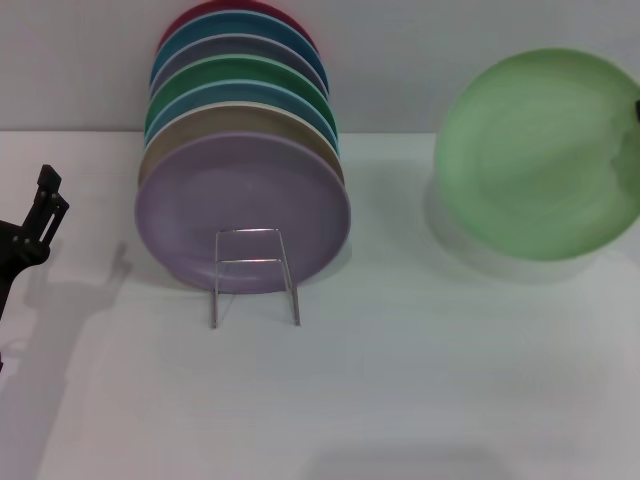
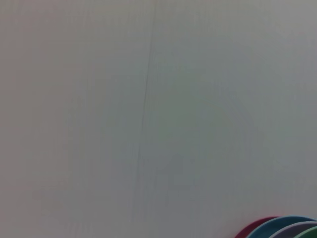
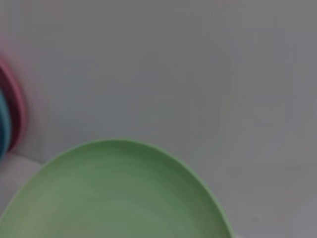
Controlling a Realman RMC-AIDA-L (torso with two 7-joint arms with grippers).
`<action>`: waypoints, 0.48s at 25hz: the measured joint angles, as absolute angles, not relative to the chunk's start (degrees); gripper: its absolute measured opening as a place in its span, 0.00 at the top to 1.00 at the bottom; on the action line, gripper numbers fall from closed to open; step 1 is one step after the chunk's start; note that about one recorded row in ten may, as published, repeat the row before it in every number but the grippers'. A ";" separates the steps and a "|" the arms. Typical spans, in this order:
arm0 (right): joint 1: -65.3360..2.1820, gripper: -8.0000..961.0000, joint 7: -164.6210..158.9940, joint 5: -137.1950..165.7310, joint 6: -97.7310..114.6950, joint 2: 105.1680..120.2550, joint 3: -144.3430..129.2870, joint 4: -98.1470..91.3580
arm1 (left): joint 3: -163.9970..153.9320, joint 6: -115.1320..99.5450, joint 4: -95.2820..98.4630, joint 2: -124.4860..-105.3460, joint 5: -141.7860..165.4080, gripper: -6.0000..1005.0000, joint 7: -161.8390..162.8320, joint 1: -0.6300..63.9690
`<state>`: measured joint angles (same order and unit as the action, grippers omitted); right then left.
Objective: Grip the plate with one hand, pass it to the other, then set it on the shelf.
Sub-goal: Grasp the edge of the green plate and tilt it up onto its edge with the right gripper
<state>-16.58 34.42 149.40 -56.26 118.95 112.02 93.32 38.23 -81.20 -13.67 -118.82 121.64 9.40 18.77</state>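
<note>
Table [image 1: 400, 400]: white, plain surface filling the lower part of the head view, meeting a pale wall [image 1: 400, 60] behind; no writing or label legible anywhere.

Plate [image 1: 540, 155]: pale mint-green, round, matte, plain, with a shallow raised rim; held up off the table at the robot's right, tilted so its face is toward the head camera; its shadow lies on the table below it; well apart from the rack; in the right wrist view the plate [image 3: 119, 193] fills the lower part, rim curved, surface unmarked.

Stack of plates [image 1: 245, 130]: standing on edge in the rack, leaning back toward the wall, one behind another; front to back: lilac plate [image 1: 240, 210], tan, blue, darker green plate [image 1: 240, 75], grey-lilac, teal, red at the rear; their rims also show in a corner of the left wrist view [image 2: 282, 228].

Shelf [image 1: 252, 275]: thin chrome wire rack, small rectangular front loop and two legs resting on the table, narrower than the plates it holds.

Left gripper [image 1: 40, 215]: black, at the robot's far left above the table, apart from the rack; fingers parted, holding nothing.

Right gripper [image 1: 634, 140]: only a dark sliver at the plate's right rim; its fingers clamp the plate.
</note>
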 joint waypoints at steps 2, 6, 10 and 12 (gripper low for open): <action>-15.77 0.97 34.42 149.74 -53.74 118.99 111.04 93.03 | 38.24 -81.20 -13.66 -118.82 121.64 0.24 9.41 18.78; -13.07 0.97 34.43 150.26 -43.77 119.10 107.37 91.22 | 38.57 -81.40 -13.92 -118.78 121.64 0.24 9.40 18.80; -10.50 0.97 34.43 149.89 -32.24 119.19 102.20 88.04 | 39.03 -81.44 -14.11 -118.74 121.64 0.24 9.40 18.96; -10.15 0.97 34.43 149.88 -30.15 119.23 101.16 87.33 | 39.03 -81.46 -14.13 -118.75 121.64 0.24 9.40 18.98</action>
